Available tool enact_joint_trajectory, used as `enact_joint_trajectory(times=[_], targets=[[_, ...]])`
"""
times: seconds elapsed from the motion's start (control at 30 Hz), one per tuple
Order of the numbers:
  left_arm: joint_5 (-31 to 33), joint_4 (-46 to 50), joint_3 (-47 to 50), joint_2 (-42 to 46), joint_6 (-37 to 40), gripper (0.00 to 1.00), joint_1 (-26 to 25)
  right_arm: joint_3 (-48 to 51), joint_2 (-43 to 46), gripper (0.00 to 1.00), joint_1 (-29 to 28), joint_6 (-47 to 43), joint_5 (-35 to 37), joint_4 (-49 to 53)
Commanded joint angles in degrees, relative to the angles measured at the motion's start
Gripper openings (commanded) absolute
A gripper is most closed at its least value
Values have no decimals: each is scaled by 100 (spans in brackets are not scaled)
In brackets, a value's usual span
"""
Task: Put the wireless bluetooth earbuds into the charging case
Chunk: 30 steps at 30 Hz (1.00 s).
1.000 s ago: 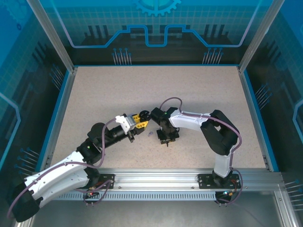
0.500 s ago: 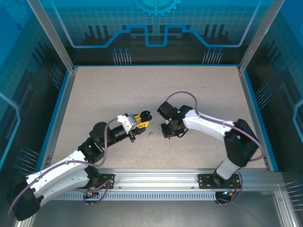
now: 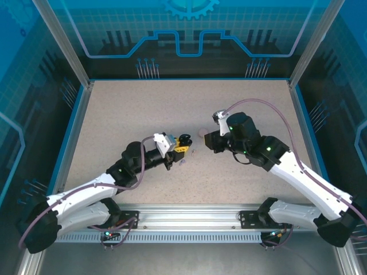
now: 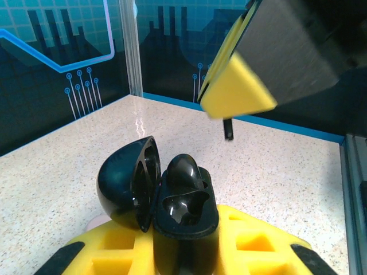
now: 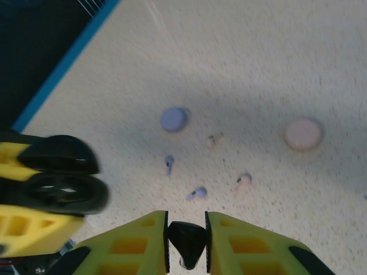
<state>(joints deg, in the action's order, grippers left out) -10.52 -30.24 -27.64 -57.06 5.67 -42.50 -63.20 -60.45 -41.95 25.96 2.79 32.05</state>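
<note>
Top view, left gripper (image 3: 181, 144) clamped on one open black charging case (image 3: 184, 139), right gripper (image 3: 207, 141) near, left wrist, lid (image 4: 123, 183) hinged open, right wrist, jaws pinching one black earbud (image 5: 187, 240), two lilac buds (image 5: 197, 193), two pink buds (image 5: 243, 180), two discs (image 5: 303, 133) on table (image 5: 298, 51)

top external: overlooking whole speckled beige tabletop (image 3: 172, 109)
left wrist: hugging glossy black open case (image 4: 183, 220)
right wrist: looking down, sharing that case
</note>
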Motion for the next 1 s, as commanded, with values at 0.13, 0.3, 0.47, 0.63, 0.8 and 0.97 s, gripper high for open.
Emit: enact_joint_trajectory(times=[0.13, 0.3, 0.47, 0.63, 0.8, 0.97], targets=[[-486, -648, -294, -297, -294, 0, -46, -209, 211, 21, -188, -599, -306, -610], [-646, -716, -371, -398, -331, 0, -42, -446, 55, 21, -593, -869, -104, -643], [-653, -738, -398, -429, -334, 0, -49, -657, -182, 21, -919, -1063, 142, -620], [-655, -772, -400, -464, -365, 0, -56, -763, -376, 21, -1051, -1188, 401, -578], [-668, -796, -409, -491, -378, 0, -48, -755, -480, 21, -1058, -1228, 492, -620], [-655, -793, -424, -480, -395, 0, -57, -721, -547, 21, -1077, -1233, 460, -535]])
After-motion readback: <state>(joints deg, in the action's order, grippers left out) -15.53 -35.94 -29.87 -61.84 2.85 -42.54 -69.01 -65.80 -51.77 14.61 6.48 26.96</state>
